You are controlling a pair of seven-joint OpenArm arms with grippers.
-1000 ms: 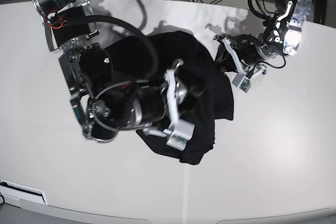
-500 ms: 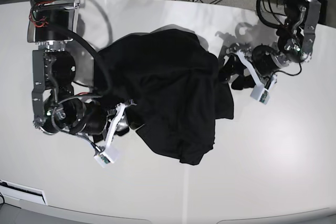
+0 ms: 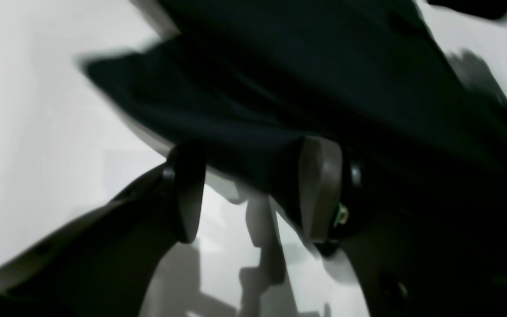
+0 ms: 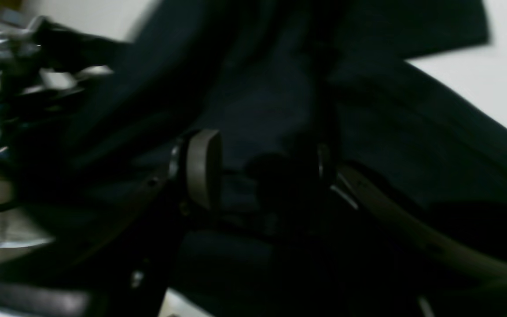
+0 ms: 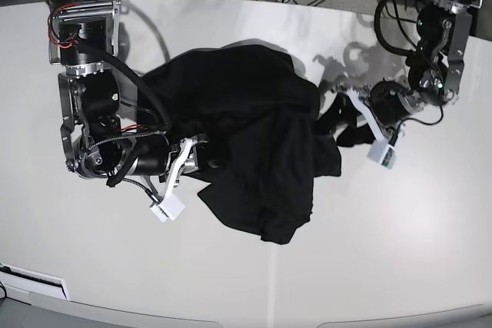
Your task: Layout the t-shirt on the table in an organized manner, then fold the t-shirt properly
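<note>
The black t-shirt [image 5: 257, 144] lies crumpled mid-surface [image 5: 400, 228]. Left fingers [image 3: 319, 189] at its 3 o'clock edge stand spread, empty; right fingers [image 4: 203, 167] at 8 o'clock gape over fabric.

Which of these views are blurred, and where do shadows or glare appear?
Left wrist view: motion-blurred, the t-shirt smeared, end effector shadows on the table. Right wrist view: dark, soft, little detail. Base view: sharp, with arm shadows and a faint glare patch on the white top.
</note>
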